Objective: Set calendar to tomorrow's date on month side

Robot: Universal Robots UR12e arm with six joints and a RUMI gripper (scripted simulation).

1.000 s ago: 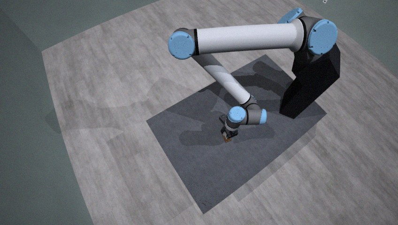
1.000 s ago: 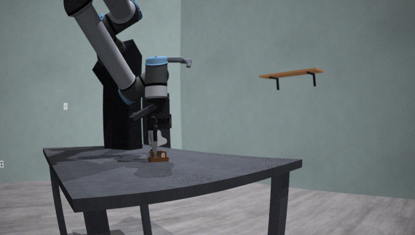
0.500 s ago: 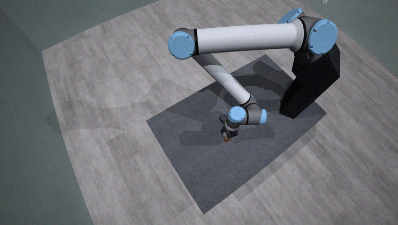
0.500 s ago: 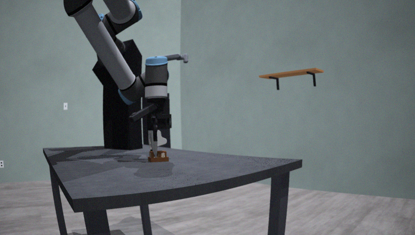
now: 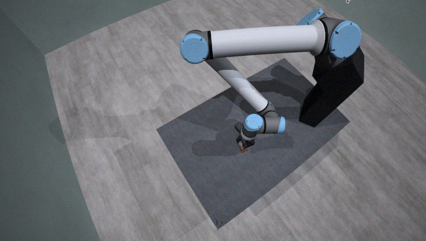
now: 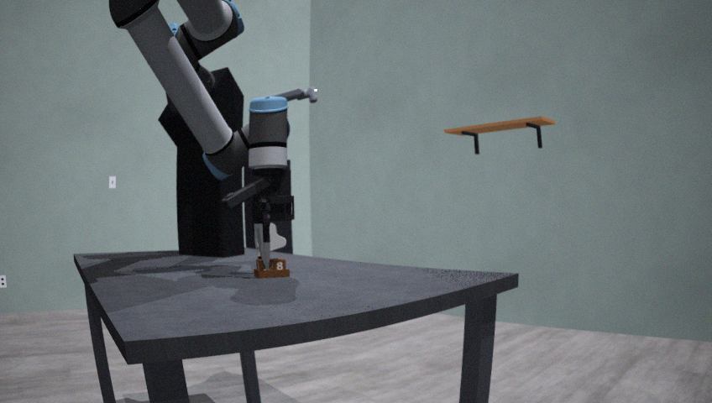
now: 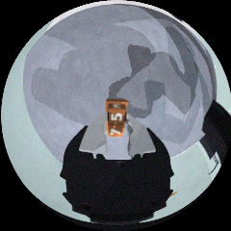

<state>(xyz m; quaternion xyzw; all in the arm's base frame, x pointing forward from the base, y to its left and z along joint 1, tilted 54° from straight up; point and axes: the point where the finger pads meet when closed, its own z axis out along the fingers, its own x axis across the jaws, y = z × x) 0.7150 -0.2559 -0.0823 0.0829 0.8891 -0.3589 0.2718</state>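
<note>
Pincer point(image 6: 263, 249) clamped on left cube point(image 6: 260, 264) (in tray point(image 6: 271, 273)); right cube point(image 6: 280, 265) shows 8.

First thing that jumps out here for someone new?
The big white arm with blue joint caps, folded down over the dark table. Its gripper is shut on the left orange cube of the small calendar; the neighbouring cube shows an 8.

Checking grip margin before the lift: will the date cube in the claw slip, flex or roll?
The orange cube looks rigid, with flat faces, so it probably won't flex or roll. The claw is shut on its sides, apparently low in the wooden tray. Smooth faces could slip if the hold is shallow, so a slow lift seems wise.
</note>
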